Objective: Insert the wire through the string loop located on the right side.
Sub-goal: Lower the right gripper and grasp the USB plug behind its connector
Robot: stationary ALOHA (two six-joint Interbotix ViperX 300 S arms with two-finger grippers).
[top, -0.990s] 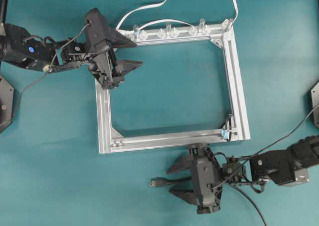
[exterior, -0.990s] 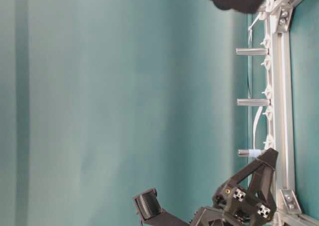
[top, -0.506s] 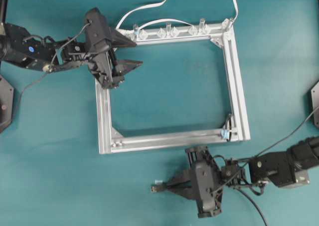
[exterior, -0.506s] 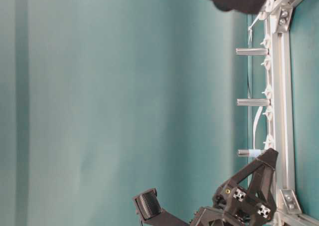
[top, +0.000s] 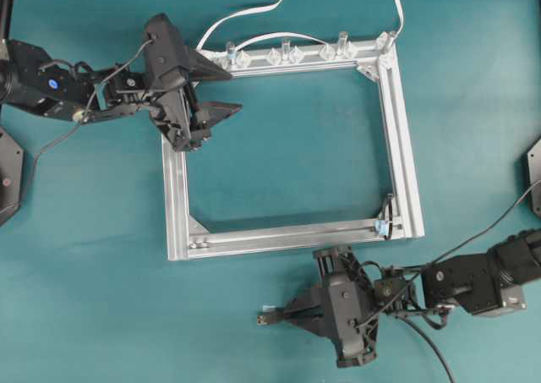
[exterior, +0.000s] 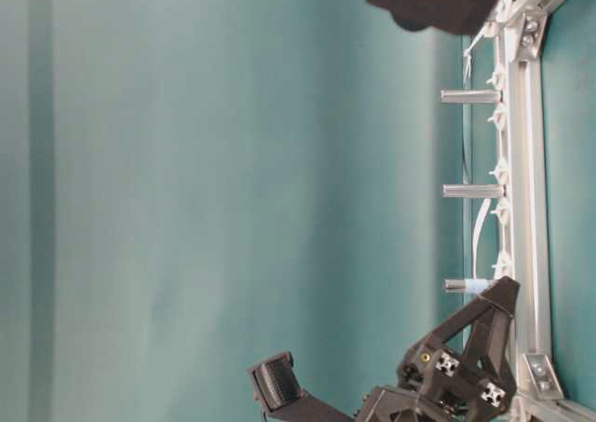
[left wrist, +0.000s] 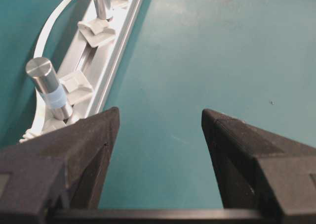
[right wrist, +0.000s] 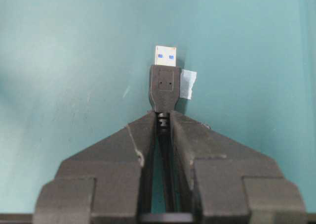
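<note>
A flat teal table [top: 84, 298] fills every view. On it lies a square aluminium frame [top: 406, 155], with shiny metal pegs [top: 286, 51] and white flat cables [top: 245, 13] along its far rail.

My left gripper [top: 221, 90] hangs over the frame's far-left corner, jaws spread wide with nothing between them; the left wrist view shows only bare table in the gap.

My right gripper [top: 287, 314] sits on the table just in front of the frame's near rail. Its jaws are pinched fully together on the wire [right wrist: 165, 150], gripping the thin black cord right behind the plug [right wrist: 164, 88].

I judge the wire light and limp — only the short rectangular plug is stiff, so a grip right at the plug's neck, as here, looks like the way to keep the tip steerable. The smooth cord could slip or twist if pulled hard.

The plug's long axis runs straight out from the jaws, metal tip [right wrist: 166, 56] leading. In the overhead view it points left, roughly parallel to the near rail, away from the string loop [top: 380, 227].

The loop is tiny, at the frame's near-right corner, well apart from the tip.
</note>
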